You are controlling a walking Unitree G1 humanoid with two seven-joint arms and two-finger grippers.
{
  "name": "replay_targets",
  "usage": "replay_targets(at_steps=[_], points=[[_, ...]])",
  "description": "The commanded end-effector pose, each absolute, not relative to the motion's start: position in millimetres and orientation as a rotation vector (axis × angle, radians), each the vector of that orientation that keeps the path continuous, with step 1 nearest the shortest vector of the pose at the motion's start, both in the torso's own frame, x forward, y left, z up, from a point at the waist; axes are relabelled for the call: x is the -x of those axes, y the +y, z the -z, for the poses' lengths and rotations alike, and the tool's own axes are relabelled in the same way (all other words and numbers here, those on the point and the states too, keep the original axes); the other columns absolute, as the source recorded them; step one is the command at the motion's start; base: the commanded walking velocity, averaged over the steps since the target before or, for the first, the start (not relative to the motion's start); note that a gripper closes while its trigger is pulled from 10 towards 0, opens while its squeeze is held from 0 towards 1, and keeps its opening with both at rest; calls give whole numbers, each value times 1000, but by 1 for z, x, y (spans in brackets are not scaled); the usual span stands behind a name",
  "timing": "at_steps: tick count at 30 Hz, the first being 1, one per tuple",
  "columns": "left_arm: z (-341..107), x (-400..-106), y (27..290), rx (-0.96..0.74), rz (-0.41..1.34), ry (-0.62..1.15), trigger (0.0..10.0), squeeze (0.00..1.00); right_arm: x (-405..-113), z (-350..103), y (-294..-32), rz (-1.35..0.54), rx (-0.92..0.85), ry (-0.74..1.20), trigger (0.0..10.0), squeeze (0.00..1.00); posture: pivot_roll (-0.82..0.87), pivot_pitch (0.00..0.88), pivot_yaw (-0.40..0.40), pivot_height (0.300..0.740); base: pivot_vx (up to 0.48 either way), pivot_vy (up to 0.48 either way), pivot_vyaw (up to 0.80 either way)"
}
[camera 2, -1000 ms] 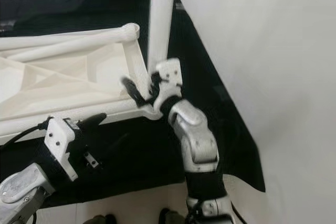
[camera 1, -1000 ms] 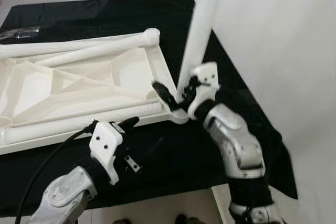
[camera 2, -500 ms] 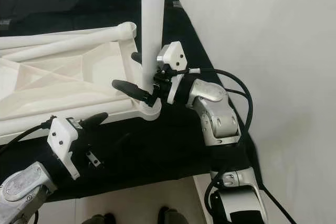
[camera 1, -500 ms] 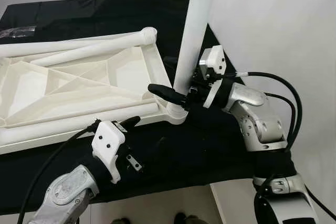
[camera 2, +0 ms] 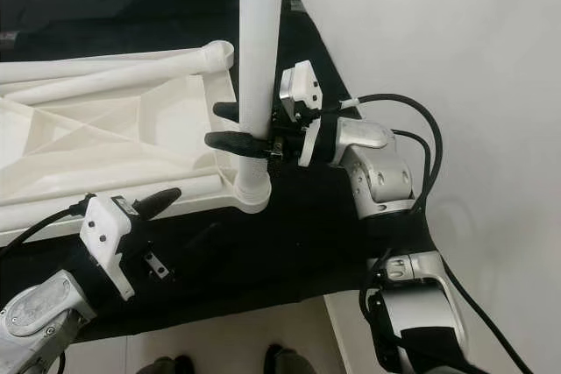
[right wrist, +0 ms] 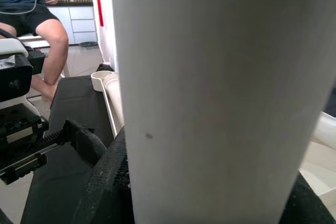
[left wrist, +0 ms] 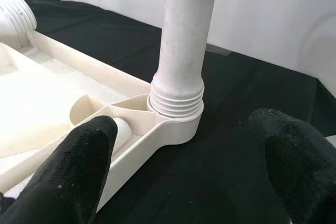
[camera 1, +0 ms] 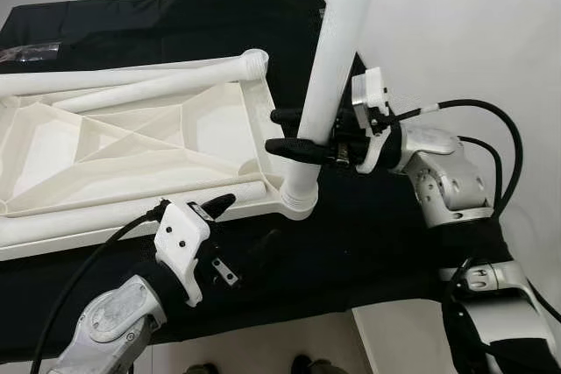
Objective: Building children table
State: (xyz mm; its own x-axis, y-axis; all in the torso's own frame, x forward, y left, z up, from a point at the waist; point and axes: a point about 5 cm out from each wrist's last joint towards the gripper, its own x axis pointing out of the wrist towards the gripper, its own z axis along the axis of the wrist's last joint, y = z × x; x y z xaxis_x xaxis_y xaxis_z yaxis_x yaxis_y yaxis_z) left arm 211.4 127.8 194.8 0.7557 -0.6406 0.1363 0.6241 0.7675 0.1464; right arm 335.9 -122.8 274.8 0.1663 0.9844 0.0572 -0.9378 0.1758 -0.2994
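Note:
A white plastic tabletop lies upside down on the black table. One white leg stands upright with its threaded end in the near right corner socket. My right gripper is shut on this leg a little above the socket, one black finger on each side; the leg sits close before that wrist's camera. My left gripper hovers open just in front of the tabletop's near edge, with its fingertips pointing at the socket and nothing between them.
Three more white legs lie on the tabletop, one with its threaded end at the far right corner. A white wall runs close along the table's right side. A plastic bag lies far left. A person sits beyond.
My right gripper has slid up the upright leg from near the socket, and its wrist has swung round to level. The left gripper has hardly moved.

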Motion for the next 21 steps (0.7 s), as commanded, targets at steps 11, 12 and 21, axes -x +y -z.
replay_targets(at_steps=[11,12,21], points=[[-192,-204,127,-77,713,-165,10000,0,-315,-171,-125,-493,196,130,0,0,52,253,-74,740,0,0,0],[-192,-204,127,-77,713,-165,10000,0,-315,-171,-125,-493,196,130,0,0,52,253,-74,740,0,0,0],[-195,-207,127,-79,707,-178,10000,0,-309,-169,-88,-531,232,95,0,0,70,233,-80,740,0,0,0]])
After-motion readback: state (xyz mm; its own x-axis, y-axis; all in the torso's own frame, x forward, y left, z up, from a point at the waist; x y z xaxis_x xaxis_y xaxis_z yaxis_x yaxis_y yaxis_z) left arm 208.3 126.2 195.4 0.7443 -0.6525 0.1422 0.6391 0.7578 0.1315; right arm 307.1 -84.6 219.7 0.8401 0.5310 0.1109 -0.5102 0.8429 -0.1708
